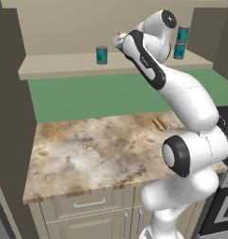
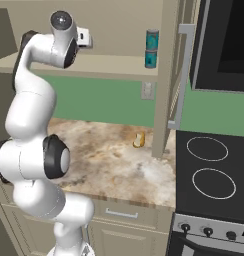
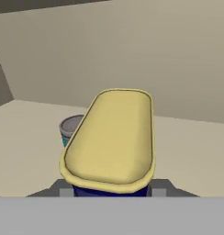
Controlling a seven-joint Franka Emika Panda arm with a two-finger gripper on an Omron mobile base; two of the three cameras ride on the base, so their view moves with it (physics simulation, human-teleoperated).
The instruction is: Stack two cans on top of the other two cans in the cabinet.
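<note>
The arm reaches up into the cabinet [image 1: 64,67], the open beige shelf unit above the green wall and the marbled bench [image 1: 88,154]. In the hand view the jaws are closed tight on the navy can [image 3: 111,190]: its yellow top [image 3: 111,137] sits close to the camera, with a strip of its dark blue side showing between the two finger tips [image 3: 63,190]. Just behind and to the left of it in that view, the grey lid of a teal can [image 3: 70,126] peeks out, standing on the shelf. In the left base view a single teal can [image 1: 102,54] stands on the shelf to the left of the hand. At the right end of the shelf, two teal cans [image 1: 181,42] stand stacked, one on the other. A small yellowish object [image 1: 159,123] lies on the bench.
</note>
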